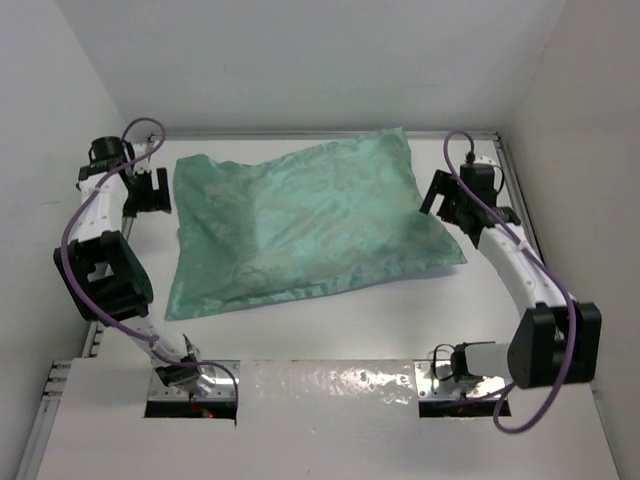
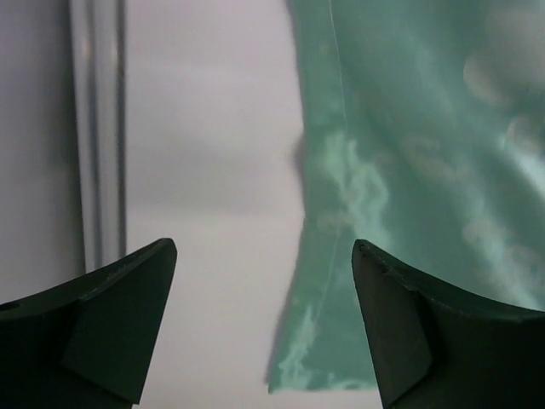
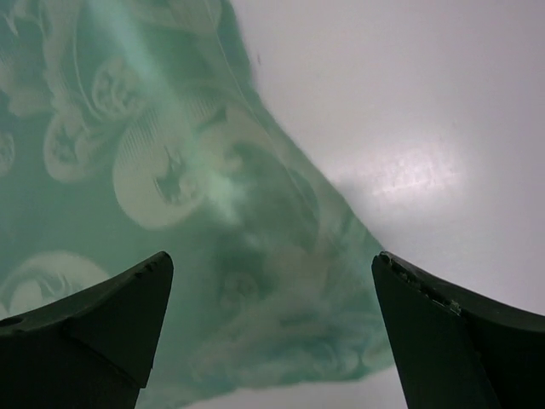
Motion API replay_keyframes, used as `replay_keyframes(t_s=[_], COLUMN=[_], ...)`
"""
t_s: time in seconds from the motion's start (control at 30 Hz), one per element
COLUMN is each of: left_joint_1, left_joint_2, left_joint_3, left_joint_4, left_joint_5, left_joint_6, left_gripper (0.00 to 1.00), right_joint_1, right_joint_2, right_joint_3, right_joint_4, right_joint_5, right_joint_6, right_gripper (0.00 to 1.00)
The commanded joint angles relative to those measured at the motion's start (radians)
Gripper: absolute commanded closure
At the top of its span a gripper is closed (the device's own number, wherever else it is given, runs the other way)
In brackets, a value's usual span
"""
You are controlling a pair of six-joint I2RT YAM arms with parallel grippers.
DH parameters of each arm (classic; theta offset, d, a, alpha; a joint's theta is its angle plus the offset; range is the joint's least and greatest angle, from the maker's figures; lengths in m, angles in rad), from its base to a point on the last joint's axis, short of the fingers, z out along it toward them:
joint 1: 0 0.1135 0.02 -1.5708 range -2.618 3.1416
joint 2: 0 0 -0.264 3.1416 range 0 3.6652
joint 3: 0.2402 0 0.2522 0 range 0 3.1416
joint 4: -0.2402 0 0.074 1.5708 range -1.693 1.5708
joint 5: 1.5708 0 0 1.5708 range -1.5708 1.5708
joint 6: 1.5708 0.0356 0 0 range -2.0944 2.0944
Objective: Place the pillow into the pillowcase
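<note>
The pillowcase (image 1: 300, 225) is shiny mint green, scattered with paler cream floral and scroll motifs that show clearest in the right wrist view. The counter (image 1: 350, 330) is plain white. Both arms are white with black joints, with purple cables (image 1: 68, 240) looping along them. The left gripper (image 2: 264, 251) and right gripper (image 3: 272, 260) are near-black.

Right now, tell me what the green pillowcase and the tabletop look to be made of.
The pillowcase: thin woven cloth, likely satin or a synthetic; it shines, folds softly and bears a paler woven-looking pattern. The table: hard, smooth white board, perhaps laminate or painted; a soft glare sits on it.
</note>
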Motion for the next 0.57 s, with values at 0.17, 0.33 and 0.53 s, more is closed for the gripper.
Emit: replay_keyframes(t_s=[0.17, 0.33, 0.53], left_joint_1=[0.008, 0.008, 0.006], left_joint_2=[-0.207, -0.256, -0.307], left_joint_3=[-0.246, -0.321, -0.394], left_joint_4=[0.050, 0.059, 0.085], left_joint_5=[0.020, -0.006, -0.003], left_joint_6=[0.003, 0.001, -0.002], left_gripper=[0.16, 0.16, 0.16], right_joint_1=[0.002, 0.002, 0.002], right_joint_2=[-0.304, -0.400, -0.505], right_joint_3=[-0.277, -0.395, -0.502], right_joint_4=[0.067, 0.127, 0.172], right_joint_5=[0.078, 0.071, 0.199], right_joint_6=[0.058, 0.094, 0.150], right_gripper=[0.01, 0.01, 0.01])
